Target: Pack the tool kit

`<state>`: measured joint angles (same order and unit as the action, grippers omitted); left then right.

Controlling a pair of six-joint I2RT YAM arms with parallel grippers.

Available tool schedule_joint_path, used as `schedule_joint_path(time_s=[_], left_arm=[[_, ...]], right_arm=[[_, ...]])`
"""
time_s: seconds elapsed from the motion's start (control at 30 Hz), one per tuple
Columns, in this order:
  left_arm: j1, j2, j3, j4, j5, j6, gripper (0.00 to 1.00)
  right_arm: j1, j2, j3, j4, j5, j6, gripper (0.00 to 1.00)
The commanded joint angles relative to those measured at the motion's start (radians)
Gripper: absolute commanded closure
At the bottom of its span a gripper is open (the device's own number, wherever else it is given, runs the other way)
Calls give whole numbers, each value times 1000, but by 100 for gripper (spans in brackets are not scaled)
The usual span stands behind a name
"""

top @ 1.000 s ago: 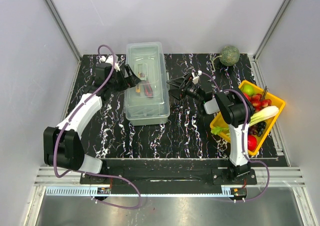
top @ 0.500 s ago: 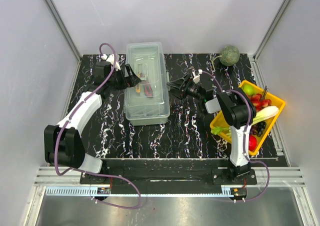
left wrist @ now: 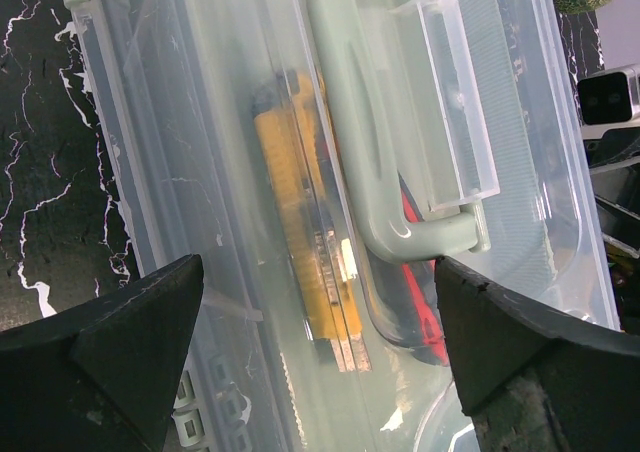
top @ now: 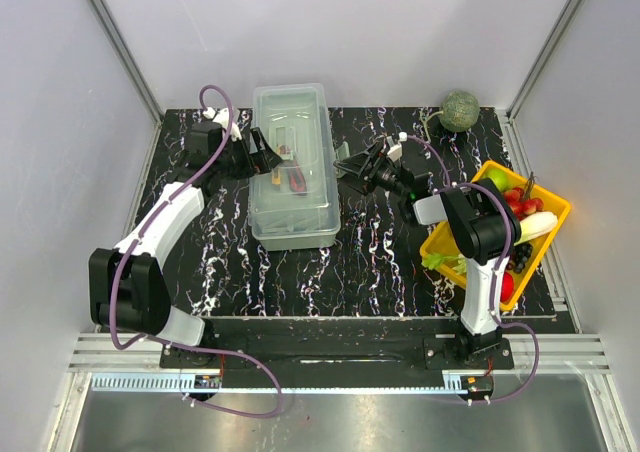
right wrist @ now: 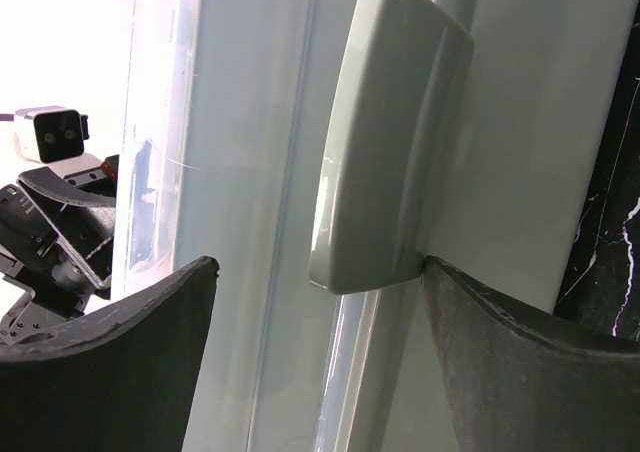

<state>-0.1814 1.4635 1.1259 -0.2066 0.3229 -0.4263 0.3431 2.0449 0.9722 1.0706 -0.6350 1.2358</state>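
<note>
The pale grey-green toolbox [top: 290,172] stands at the back middle of the table with its clear lid down. Through the lid I see the yellow knife [left wrist: 305,232] and the red pliers [left wrist: 425,312] under the lid's handle [left wrist: 370,122]. My left gripper [top: 262,154] is open, its fingers spread over the box's left side [left wrist: 320,372]. My right gripper [top: 350,168] is open at the box's right wall [right wrist: 318,362]. The grey-green latch [right wrist: 385,142] lies between its fingers, its lower end touching the right finger [right wrist: 540,362].
A yellow tray [top: 556,212] of fruit stands at the right, beside the right arm. A green melon [top: 460,110] sits at the back right corner. The right wrist camera [left wrist: 610,97] shows just past the box in the left wrist view.
My right gripper has turned a little at the toolbox's right wall. My left gripper has stayed still at the box's left side.
</note>
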Motion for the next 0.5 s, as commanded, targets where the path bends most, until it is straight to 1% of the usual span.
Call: schedule_joint_path(time_s=[0.0,0.1,0.2,0.23,0.33,0.4,0.47], left_arm=[[-53,86,-38,-94,114,37,3],[-56,90,-37,-94,113,38,3],[-58,90,-38,-94,113,38,4],[-58,90,-35,-94,111,38,4],[-58,95,-35,-94,113,38,4],[-58,100,-34,-94,113,38,4],[-59,104,-34,-94,113,37,4]], right_arm=[[45,-74,79,158,-52,-29,14],[45,-110,79,86,-31,-73,14],[45,-155,109,-79,-23,-166,15],[45,-167,124,-168,-16,-198,15],[46,-198,167,-343,6,-300,15],[48,-203,195,-403,9,-335,15],[48,-183,213,-409,-14,-334,17]])
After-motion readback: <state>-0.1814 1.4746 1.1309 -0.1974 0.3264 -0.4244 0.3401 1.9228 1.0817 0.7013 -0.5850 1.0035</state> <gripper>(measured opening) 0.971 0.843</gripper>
